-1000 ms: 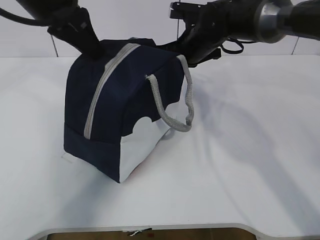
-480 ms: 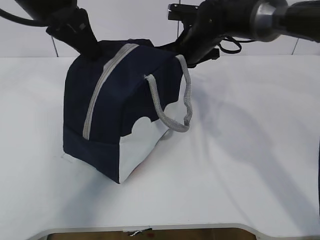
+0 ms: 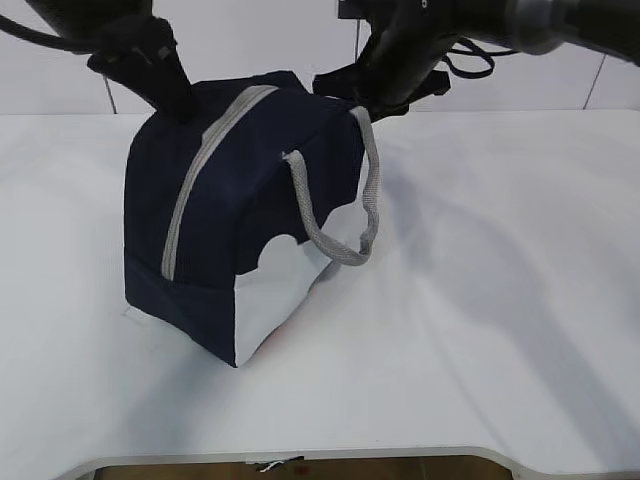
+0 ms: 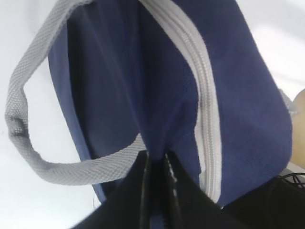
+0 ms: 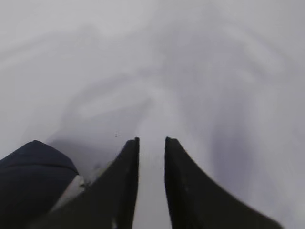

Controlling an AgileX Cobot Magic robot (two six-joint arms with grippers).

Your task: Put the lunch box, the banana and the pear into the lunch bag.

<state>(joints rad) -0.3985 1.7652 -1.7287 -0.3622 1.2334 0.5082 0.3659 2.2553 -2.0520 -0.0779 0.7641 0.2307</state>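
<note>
Exterior view: the lunch bag [image 3: 240, 220] stands on the white counter [image 3: 500, 300], its grey zipper [image 3: 205, 165] apparently closed. The left gripper [image 4: 156, 160] has its jaws clamped on the bag's navy fabric; the right gripper [image 5: 151, 145] has its jaws slightly apart on nothing. No lunch box, banana or pear is visible, so packing appears finished.
</note>
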